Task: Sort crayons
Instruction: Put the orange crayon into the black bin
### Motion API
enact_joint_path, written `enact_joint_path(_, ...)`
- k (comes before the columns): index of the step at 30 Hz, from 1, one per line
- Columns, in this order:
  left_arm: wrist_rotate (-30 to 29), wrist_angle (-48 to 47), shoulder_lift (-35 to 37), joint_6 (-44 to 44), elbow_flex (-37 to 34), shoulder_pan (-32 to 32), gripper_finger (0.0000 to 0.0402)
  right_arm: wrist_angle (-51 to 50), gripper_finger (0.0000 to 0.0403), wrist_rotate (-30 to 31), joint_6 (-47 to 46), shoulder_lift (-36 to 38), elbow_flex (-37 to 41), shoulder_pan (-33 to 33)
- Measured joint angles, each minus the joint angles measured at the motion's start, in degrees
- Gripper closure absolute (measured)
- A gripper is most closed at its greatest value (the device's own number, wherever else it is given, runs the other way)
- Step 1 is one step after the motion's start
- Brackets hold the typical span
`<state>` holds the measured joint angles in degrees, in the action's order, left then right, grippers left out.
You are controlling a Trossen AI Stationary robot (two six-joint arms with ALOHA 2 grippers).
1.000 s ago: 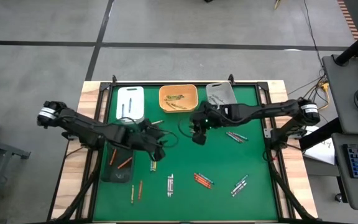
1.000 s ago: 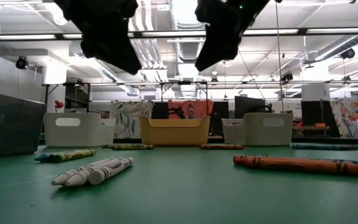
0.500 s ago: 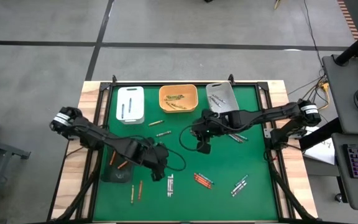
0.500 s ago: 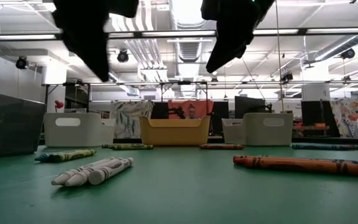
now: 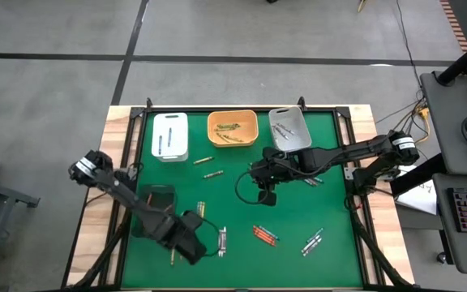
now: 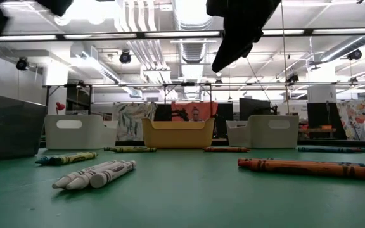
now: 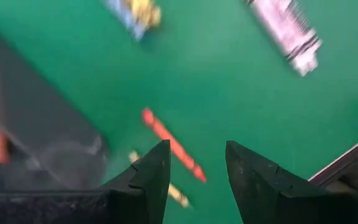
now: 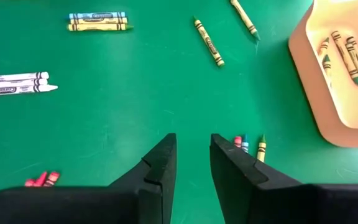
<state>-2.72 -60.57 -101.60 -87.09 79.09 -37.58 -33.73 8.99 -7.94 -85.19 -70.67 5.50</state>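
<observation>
Four trays stand on my green worktop (image 5: 242,203): a white tray (image 5: 169,136), an orange tray (image 5: 233,128) holding olive sticks, a grey tray (image 5: 289,128), and a dark tray (image 5: 154,212) at the left edge. Item: the crayons lie loose and scattered, namely a white trio (image 5: 222,241), a red-orange trio (image 5: 264,235), a grey-white pair (image 5: 313,241), and singles near the orange tray. Item: my left gripper (image 5: 186,243) hangs low at the near-left, jaws apart and empty, a red-orange crayon (image 7: 171,145) on the cloth just ahead of them. Item: my right gripper (image 5: 267,195) hangs over mid-worktop, jaws parted a little with green cloth showing between them, holding nothing. Judgement on the step: the left is lining up for that red-orange stick; I would do well to turn the jaws square across its length, drop until the tips straddle it, and take one stick only, since a yellowish one lies close beside. Views compared: the high view gives the whole layout and which tray is which; the left wrist view alone shows the target stick, hidden under the arm from above; the low view shows the right gripper clear above the cloth, a height that the overhead cannot give.
</observation>
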Motion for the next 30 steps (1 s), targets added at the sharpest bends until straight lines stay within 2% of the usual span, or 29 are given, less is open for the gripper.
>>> enact_joint_path(3, 0.7, 0.1, -2.2, -7.1, 0.0, -2.5, 0.0264, 0.1, 0.0319, 0.0, 0.0, 0.0, 0.1, 0.3)
enact_joint_path(7, 0.7, 0.1, -5.0, -11.0, 0.0, -4.1, 0.0264, 0.1, 0.0319, 0.0, 0.0, 0.0, 0.1, 0.3)
enact_joint_path(22, 0.6, 1.4, -12.5, -10.5, 0.0, -4.1, 0.0266, 0.1, 0.0321, 0.0, -2.0, 0.0, 0.1, 3.0)
enact_joint_path(30, 0.2, 2.1, -13.8, -10.5, 0.0, -4.1, 0.0298, 0.2, 0.0317, 0.1, -2.0, 0.0, 0.1, 3.4)
